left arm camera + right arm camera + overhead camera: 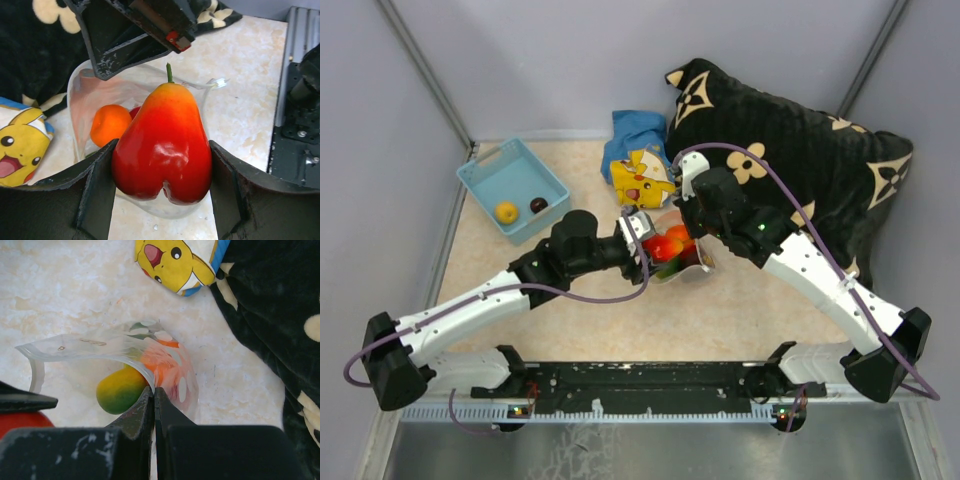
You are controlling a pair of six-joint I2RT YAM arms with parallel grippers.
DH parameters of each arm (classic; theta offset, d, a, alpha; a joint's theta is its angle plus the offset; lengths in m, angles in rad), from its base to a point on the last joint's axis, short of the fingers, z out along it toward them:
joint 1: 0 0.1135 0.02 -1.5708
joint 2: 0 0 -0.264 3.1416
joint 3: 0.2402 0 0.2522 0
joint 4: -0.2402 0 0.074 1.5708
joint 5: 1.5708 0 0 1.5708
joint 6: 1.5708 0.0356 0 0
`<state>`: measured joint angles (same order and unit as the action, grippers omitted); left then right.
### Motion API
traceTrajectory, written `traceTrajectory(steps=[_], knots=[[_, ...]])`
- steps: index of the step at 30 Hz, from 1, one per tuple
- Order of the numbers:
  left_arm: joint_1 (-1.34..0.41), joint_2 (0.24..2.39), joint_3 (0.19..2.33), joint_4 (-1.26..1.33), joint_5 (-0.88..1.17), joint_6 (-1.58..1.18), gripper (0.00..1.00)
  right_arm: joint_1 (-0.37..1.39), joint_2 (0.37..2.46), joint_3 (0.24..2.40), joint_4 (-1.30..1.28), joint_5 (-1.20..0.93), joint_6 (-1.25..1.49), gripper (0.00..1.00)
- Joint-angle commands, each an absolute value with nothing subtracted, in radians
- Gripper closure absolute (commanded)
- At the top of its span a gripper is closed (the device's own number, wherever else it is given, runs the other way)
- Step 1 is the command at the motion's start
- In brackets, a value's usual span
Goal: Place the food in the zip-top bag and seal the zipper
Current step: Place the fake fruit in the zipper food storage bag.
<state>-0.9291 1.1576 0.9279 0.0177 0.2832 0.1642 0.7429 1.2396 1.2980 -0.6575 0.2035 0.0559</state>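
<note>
No readable words, numbers or brand names in any view.
- On black pillow (pixel 790 150), upper right of top view: cream flower and four-point emblems only, no letters legible.
- On yellow plush (pixel 642 178), centre top: cartoon face, no text.
- On zip-top bag (pixel 100 347), right wrist view: tiny brown mark near left end, too small to read.

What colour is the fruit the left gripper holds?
Fruit: red, fading to orange on top; left wrist view.
</note>
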Motion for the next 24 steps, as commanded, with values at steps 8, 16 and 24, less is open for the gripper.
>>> traceTrajectory(steps=[8,16,24], knots=[[-0.952,1.231,1.003,0.004,0.124,0.234,0.33,0.738,1.223,1.343,-0.627,0.203,0.061,1.00],[-0.968,1.258,1.020,-0.003,0.009,0.247,0.22,0.738,1.220,1.341,-0.628,0.204,0.061,1.00],[-0.969,1.250,1.022,-0.006,-0.059,0.231,0.18,0.739,1.217,1.337,-0.627,0.205,0.063,1.00]])
